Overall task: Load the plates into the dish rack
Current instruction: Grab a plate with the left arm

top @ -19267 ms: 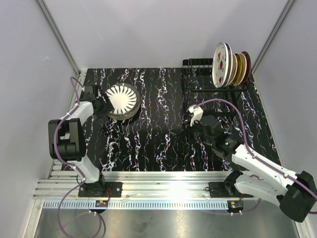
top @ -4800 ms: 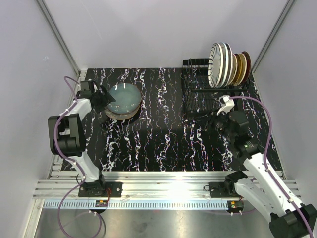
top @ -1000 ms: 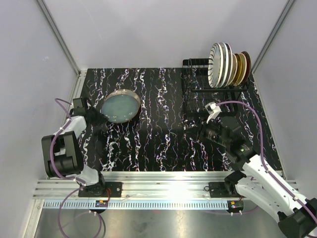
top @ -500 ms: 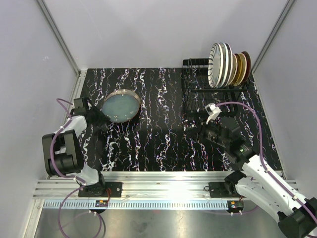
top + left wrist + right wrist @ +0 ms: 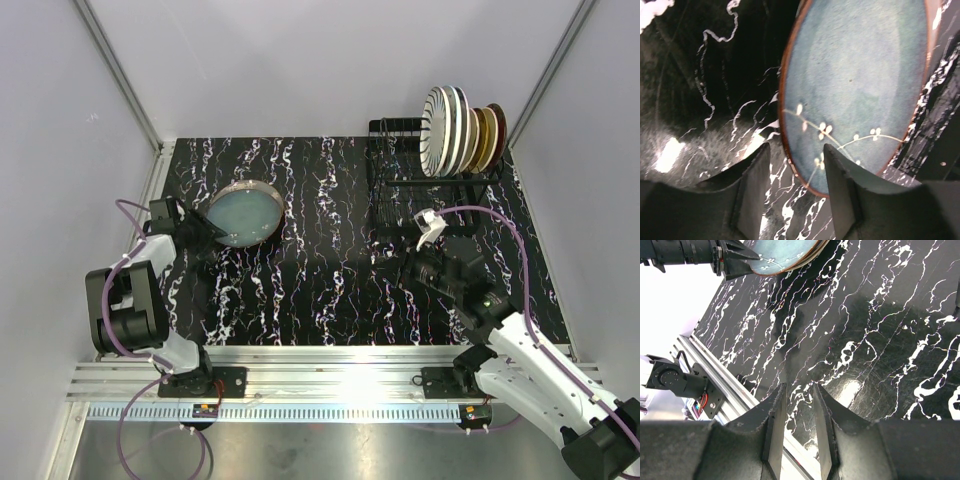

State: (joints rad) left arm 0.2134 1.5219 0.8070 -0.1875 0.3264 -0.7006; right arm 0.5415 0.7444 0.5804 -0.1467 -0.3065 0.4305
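We see the left end effector [image 5: 197, 233] at the left side of the bench [image 5: 320, 280], its tips at the near-left rim of a blue-grey plate [image 5: 243, 213]. In the left wrist view its jaws stand partly apart, and the brown-edged rim of the blue-grey plate [image 5: 860, 85] runs down between the two fingers [image 5: 752, 192]. Bare bench shows between the left-hand finger and the rim, while the other finger overlaps the plate's face, where a thin sprig with pale buds is painted. We see no clamp on the rim.

The right end effector [image 5: 408, 263] hangs over the bench just in front of the dish rack [image 5: 395, 205]. In its own wrist view the right end effector [image 5: 799, 430] has its jaws a narrow gap apart with nothing between them, only the white-veined bench [image 5: 880, 340] below. Far across that view we make out the blue-grey plate [image 5: 785, 252] and the left end effector [image 5: 742, 260] beside it.

The dish rack sits at the bench's far right corner. A row of plates [image 5: 465, 130] stands upright on edge at its far end, the front one white with black stripes.
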